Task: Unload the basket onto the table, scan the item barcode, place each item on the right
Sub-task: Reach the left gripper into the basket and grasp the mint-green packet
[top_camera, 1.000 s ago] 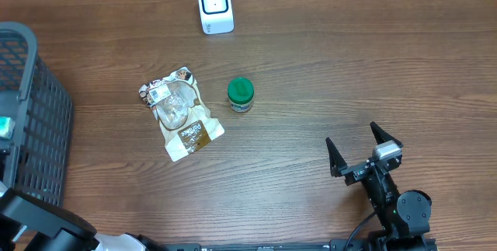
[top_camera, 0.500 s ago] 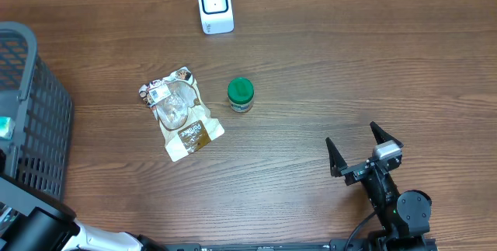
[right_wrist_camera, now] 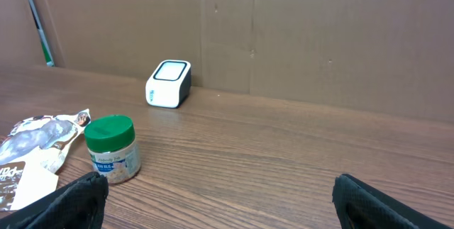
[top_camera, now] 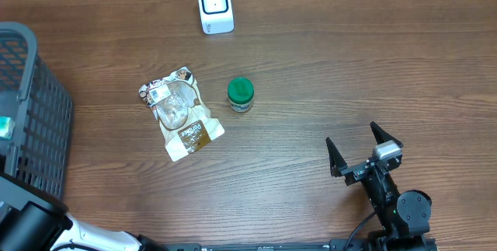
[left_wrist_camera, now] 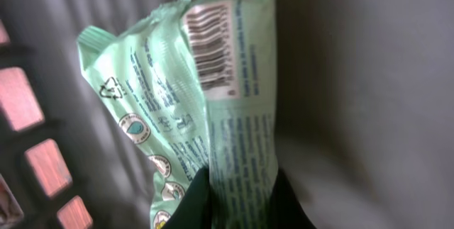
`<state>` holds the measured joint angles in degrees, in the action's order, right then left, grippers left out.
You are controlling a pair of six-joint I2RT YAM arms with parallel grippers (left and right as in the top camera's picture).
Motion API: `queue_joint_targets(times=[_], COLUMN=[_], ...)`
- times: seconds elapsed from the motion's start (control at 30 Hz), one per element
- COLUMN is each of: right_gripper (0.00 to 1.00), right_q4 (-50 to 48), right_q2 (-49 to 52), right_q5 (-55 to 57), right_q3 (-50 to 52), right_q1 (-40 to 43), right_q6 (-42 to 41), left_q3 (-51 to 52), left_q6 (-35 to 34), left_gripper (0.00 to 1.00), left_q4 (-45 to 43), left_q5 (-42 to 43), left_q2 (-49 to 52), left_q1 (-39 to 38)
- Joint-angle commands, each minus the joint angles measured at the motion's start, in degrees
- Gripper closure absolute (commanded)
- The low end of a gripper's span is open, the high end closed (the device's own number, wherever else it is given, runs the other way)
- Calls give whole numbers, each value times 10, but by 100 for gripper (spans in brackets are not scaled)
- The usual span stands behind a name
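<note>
Basket: grey mesh, left table edge; contains the green packet.
Scanner: far table edge, well apart from basket.
Right gripper: spread wide, empty.
Left gripper: clenched on green packet's lower end, inside basket.
Handling: probably light, limp, crinkly film, slippery; best pinched at flat end, clear of print.
Barcode: upper end, uncovered, slightly creased.
</note>
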<state>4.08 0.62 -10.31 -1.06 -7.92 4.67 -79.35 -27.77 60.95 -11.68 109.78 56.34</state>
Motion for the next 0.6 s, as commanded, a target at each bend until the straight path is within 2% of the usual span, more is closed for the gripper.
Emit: queue_joint_targets(times=[0.0, 0.2, 0.4, 0.57], right_gripper=[0, 0, 0, 0], right_q4=[-3, -3, -3, -3], right_q2=[-5, -5, -5, -5], right_q5=[-3, -3, -3, -3], right_q3=[6, 6, 6, 6], right_q1=[1, 1, 1, 1], right_q6=[-4, -4, -4, -4], left_q3=[-87, -160, -185, -189], left_q6=[25, 36, 35, 17], left_gripper=[96, 96, 96, 96], left_q4=[44, 83, 71, 46], left_q5=[72, 113, 112, 97], left_q2=[0, -58, -185, -282], left_q1=[-12, -52, -125, -152])
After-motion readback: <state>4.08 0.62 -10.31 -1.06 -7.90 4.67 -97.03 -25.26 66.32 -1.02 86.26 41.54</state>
